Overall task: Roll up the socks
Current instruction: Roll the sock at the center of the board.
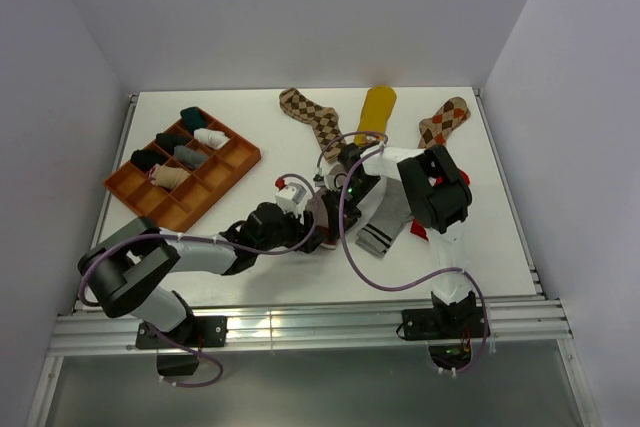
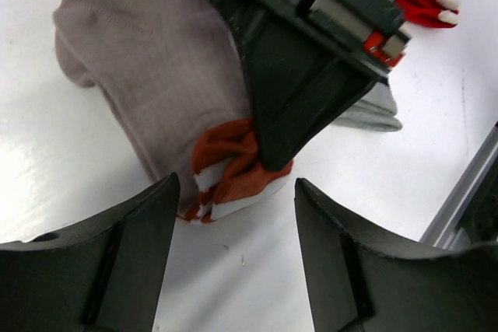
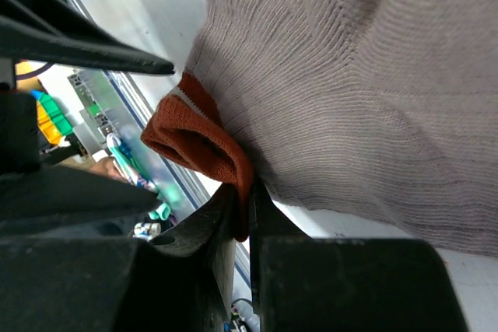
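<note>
A taupe sock [image 2: 156, 60] lies on the white table, its red-and-white striped cuff [image 2: 229, 169] bunched up. My right gripper [image 3: 247, 200] is shut on that cuff [image 3: 198, 141], pinching a fold of it between both fingers, and the taupe body [image 3: 350, 75] spreads away from the pinch. My left gripper [image 2: 236, 186] is open, with its fingertips just short of the cuff on either side and nothing between them. From above, both grippers meet at the table's middle, the left [image 1: 322, 219] and the right [image 1: 345, 182], and they hide the taupe sock.
A grey sock with black stripes [image 1: 385, 222] and a red sock [image 1: 418, 230] lie under the right arm. Two brown argyle socks [image 1: 310, 115] [image 1: 445, 122] and a mustard sock [image 1: 377, 112] lie at the back. An orange tray [image 1: 250, 154] holding rolled socks stands at the left.
</note>
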